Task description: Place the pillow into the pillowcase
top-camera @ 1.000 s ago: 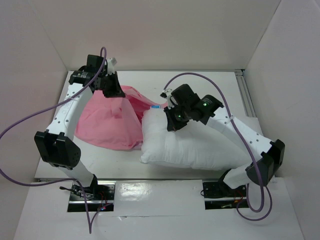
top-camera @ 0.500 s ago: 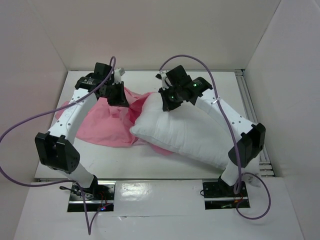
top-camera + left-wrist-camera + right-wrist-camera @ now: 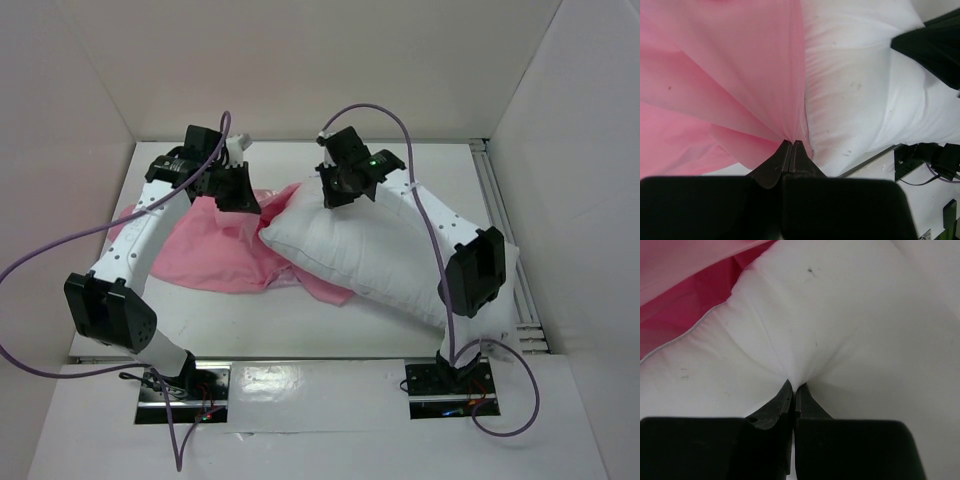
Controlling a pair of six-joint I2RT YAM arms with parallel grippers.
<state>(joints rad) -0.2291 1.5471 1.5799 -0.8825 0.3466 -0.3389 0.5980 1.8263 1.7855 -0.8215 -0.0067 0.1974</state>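
Pillowcase [image 3: 205, 250] lies left on the desk [image 3: 300, 325], its far edge pinched in the left end effector [image 3: 791, 144]; the right end effector [image 3: 792, 386] clamps the pillow [image 3: 370, 255] at its far edge. Raising the pink hem should open a mouth before pushing leftward.

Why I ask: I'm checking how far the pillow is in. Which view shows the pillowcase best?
Top external: it shows most of the pillowcase spread out, the pillow lying over its right part. The left wrist shows close-up pink folds beside the white pillow; the right wrist, a pink sliver at top left.
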